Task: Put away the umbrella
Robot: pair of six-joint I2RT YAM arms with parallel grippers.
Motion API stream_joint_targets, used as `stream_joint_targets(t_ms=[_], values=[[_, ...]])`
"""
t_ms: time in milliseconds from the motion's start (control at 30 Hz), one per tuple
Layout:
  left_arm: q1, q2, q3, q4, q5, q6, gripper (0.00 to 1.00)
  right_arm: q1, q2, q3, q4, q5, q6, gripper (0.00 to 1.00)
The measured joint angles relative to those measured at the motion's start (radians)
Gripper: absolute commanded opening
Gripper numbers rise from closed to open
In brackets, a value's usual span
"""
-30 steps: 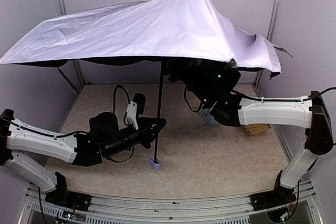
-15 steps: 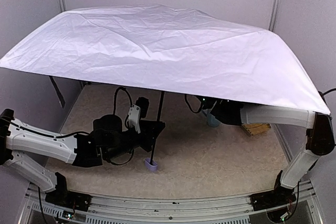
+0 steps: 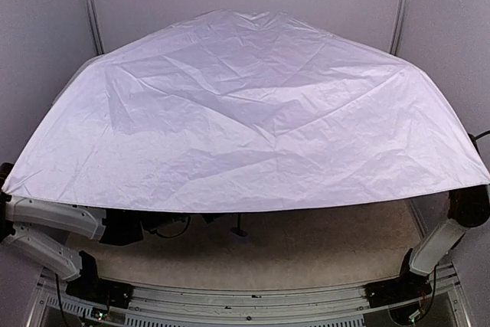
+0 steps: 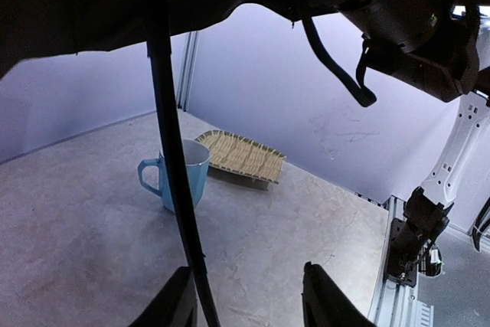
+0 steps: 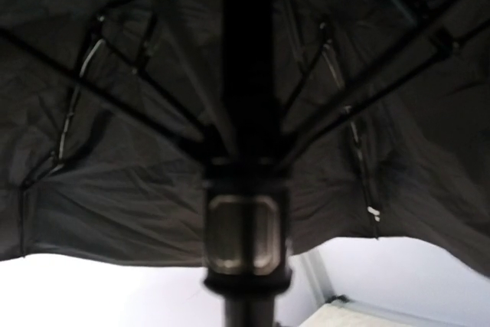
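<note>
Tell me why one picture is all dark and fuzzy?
Right wrist: the camera sits right under the umbrella, so its dark underside fills the view and the close shaft looks blurry. Left wrist: the shaft is a black silhouette, but the mug and tray are lit and sharp. Top: the canopy is bright and evenly lit.

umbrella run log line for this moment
umbrella: open, canopy covers most of top view | left gripper: jaws apart, shaft between | right gripper: hidden | mug, tray: on table
</note>
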Motion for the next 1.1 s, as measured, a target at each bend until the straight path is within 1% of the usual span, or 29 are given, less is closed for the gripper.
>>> stream_joint_targets(t_ms=[167,300,367,400,500,533,633,667,733,800,933,1033,1100], values=[[0.041,-0.002,0.000,0.026,0.078,-0.002,0.52,-0.006,0.000,-0.003,0.009,-0.103,0.025,0.00],[0.055,0.005,0.000,0.044,0.100,-0.009,0.54,-0.006,0.000,-0.003,0.024,-0.158,0.051,0.00],[0.065,0.020,0.000,0.051,0.105,-0.015,0.53,-0.006,0.000,-0.003,0.037,-0.183,0.071,0.00],[0.069,0.031,0.000,0.054,0.106,-0.019,0.50,-0.006,0.000,-0.003,0.042,-0.194,0.080,0.00],[0.077,0.066,0.000,0.058,0.109,-0.034,0.38,-0.006,0.000,-0.003,0.053,-0.217,0.100,0.00],[0.077,0.075,0.000,0.061,0.112,-0.037,0.31,-0.006,0.000,-0.003,0.054,-0.221,0.105,0.00],[0.077,0.089,0.000,0.074,0.130,-0.057,0.04,-0.006,0.000,-0.003,0.055,-0.230,0.108,0.00],[0.074,0.090,0.000,0.081,0.140,-0.058,0.00,-0.006,0.000,-0.003,0.056,-0.232,0.107,0.00],[0.071,0.090,0.000,0.092,0.152,-0.068,0.00,-0.008,0.000,-0.002,0.060,-0.230,0.106,0.00],[0.072,0.091,0.000,0.097,0.156,-0.076,0.00,-0.008,0.000,-0.002,0.064,-0.224,0.103,0.13],[0.072,0.090,0.000,0.098,0.156,-0.090,0.00,-0.008,0.000,-0.002,0.069,-0.171,0.093,0.34],[0.069,0.090,0.000,0.087,0.149,-0.099,0.00,-0.008,0.000,0.000,0.092,-0.118,0.069,0.43],[0.066,0.091,0.000,0.083,0.140,-0.105,0.00,-0.008,0.000,0.009,0.103,-0.093,0.042,0.44]])
